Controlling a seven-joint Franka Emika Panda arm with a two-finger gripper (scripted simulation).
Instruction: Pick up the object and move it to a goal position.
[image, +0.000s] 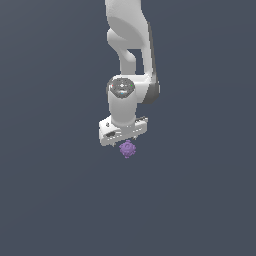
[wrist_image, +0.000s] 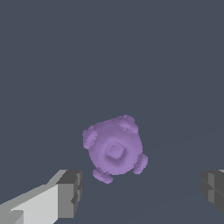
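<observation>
The object (wrist_image: 114, 149) is a small purple, bumpy, roughly round lump lying on the flat grey surface. In the exterior view the object (image: 128, 149) peeks out just under the white hand of the arm. My gripper (wrist_image: 140, 192) hangs above it and is open: one dark finger pad (wrist_image: 70, 192) and the other pad (wrist_image: 213, 189) stand far apart on either side, with the lump between them. The lump is not touched by either pad. In the exterior view the fingers themselves are hidden under the hand (image: 122, 131).
The white arm (image: 131, 55) comes down from the exterior view's upper edge. Around it lies a plain dark grey surface (image: 55, 190) with no other objects in view.
</observation>
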